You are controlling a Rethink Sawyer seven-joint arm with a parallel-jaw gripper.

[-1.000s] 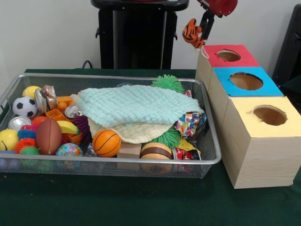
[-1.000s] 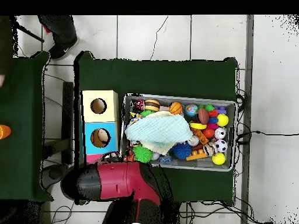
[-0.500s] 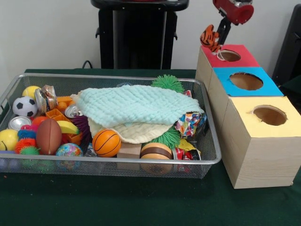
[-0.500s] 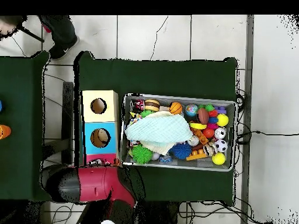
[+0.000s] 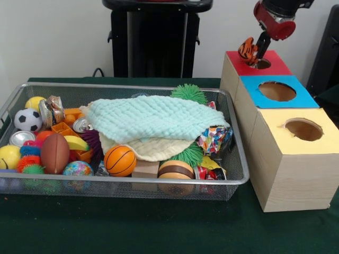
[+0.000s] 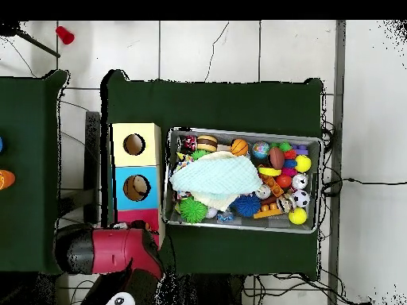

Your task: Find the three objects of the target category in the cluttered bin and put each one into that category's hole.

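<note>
From the front we see our gripper (image 5: 258, 48) closed on the tiger toy (image 5: 248, 49), which hangs at its tip right above the hole in the red box (image 5: 275, 65), with the blue box (image 5: 296, 97) and the yellow box (image 5: 315, 140) lined up beside it and the wire bin (image 5: 233, 177) of clutter next to the row. From overhead, our arm (image 6: 111, 250) covers most of the red box (image 6: 137, 214), so the gripper's fingers don't show.
</note>
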